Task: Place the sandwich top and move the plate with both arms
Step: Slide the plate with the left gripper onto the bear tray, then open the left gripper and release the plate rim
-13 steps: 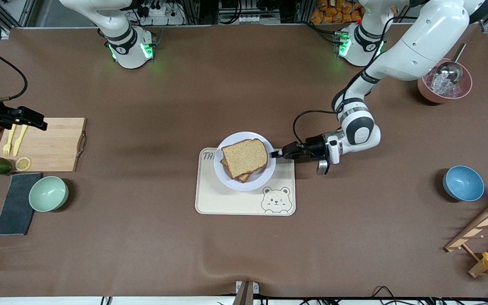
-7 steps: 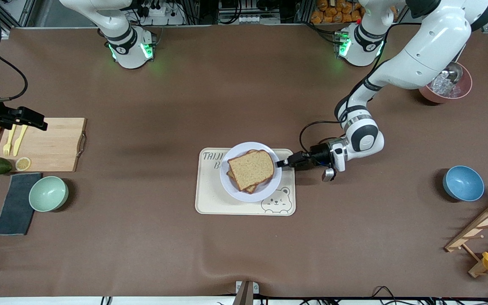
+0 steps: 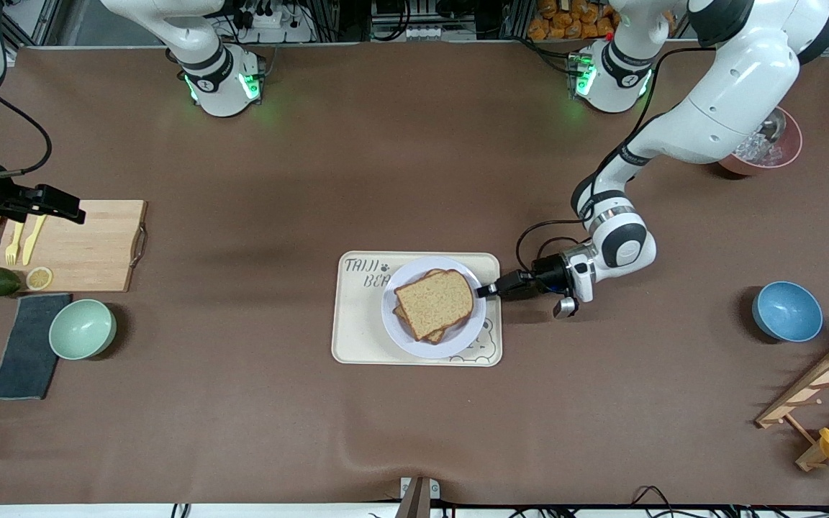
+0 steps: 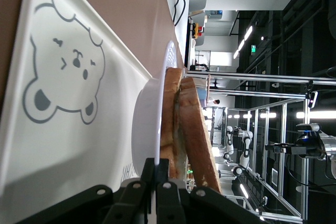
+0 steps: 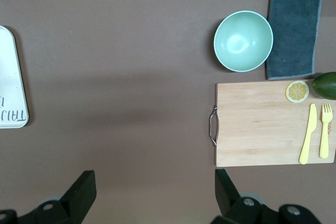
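tabletop (image 3: 357, 173): brown mat, wrinkled toward my front camera | edge by my bases: metal frame rails (image 3: 328, 14), cables, a power strip (image 3: 270, 18) | room past it: ceiling strip lights (image 4: 247, 32), metal scaffolding (image 4: 273, 93), dark walls

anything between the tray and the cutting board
Nothing: in the front view only bare brown table lies between the tray and the cutting board; the right wrist view shows the same.

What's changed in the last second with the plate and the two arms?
The left gripper, shut on the plate rim, carried it with the sandwich top nearer the front camera and lower, still held above the tray. The right gripper stayed open, waiting over the cutting board.
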Available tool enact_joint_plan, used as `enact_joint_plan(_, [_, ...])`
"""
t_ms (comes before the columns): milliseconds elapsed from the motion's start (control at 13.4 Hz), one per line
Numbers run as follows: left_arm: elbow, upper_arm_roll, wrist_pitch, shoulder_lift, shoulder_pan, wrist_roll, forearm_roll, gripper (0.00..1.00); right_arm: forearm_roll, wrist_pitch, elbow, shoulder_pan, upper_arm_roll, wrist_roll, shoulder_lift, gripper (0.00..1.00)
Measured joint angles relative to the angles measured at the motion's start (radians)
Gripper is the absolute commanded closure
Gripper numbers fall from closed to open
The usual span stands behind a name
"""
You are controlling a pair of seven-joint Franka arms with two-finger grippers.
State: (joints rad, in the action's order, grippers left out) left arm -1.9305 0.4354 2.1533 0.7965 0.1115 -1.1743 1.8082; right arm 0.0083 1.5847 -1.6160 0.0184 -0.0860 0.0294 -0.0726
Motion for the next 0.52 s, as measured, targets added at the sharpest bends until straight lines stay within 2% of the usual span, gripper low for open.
enact_joint_plan(523, [0.028, -0.029, 0.0, 0.042, -0.003, 0.0, -0.098, 1.0, 0.002, 0.0, 0.0, 0.0, 0.0, 0.0, -0.011, 0.0])
